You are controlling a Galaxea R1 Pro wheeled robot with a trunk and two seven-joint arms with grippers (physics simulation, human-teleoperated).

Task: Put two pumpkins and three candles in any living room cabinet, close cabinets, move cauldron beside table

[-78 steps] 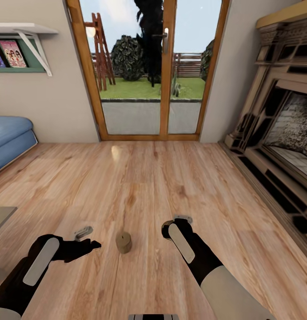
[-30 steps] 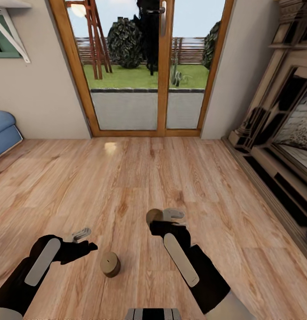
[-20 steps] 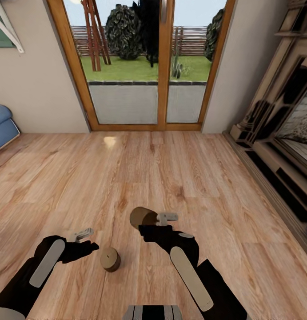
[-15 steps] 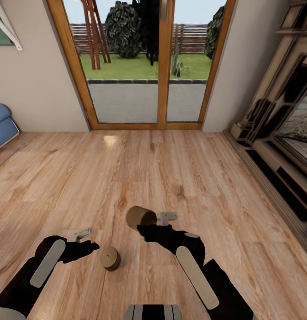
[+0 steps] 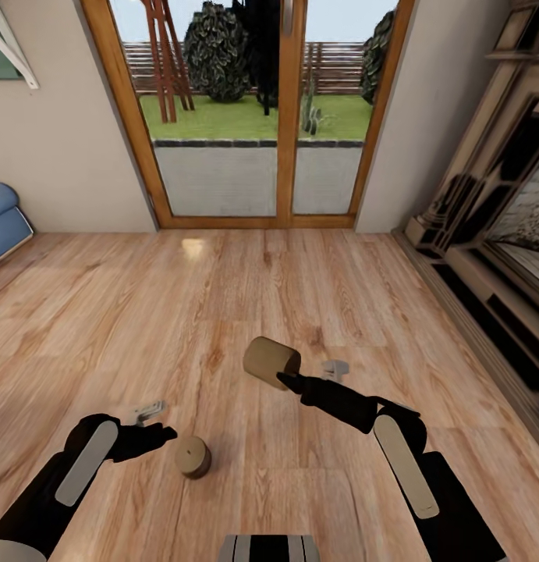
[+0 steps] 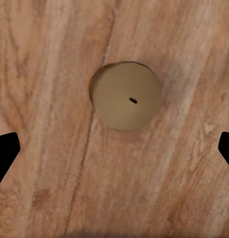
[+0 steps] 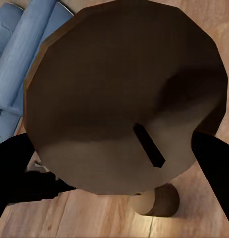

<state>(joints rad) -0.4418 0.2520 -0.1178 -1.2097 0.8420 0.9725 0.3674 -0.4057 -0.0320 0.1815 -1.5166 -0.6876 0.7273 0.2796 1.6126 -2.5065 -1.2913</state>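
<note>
My right gripper (image 5: 289, 375) is shut on a tan candle (image 5: 271, 359) and holds it tipped on its side above the plank floor. In the right wrist view that candle's wick end (image 7: 124, 99) looms between the dark fingers. A second candle (image 5: 193, 457) stands upright on the floor, a little to the right of my left gripper (image 5: 156, 421). That gripper is open. The left wrist view looks straight down on this candle (image 6: 126, 95), with the fingertips (image 6: 5, 153) wide apart on either side. It also shows small (image 7: 156, 201) past the held one.
Wood-framed glass doors (image 5: 253, 117) close the far wall. An ornate fireplace surround (image 5: 487, 234) runs along the right side. The end of a blue sofa (image 5: 4, 218) shows at the left, also in the right wrist view (image 7: 30, 44). Open plank floor (image 5: 246, 281) lies ahead.
My right gripper has come up off the floor with a candle and swung to the right. The view moved closer to the doors early on. The left arm and floor candle stay put.
</note>
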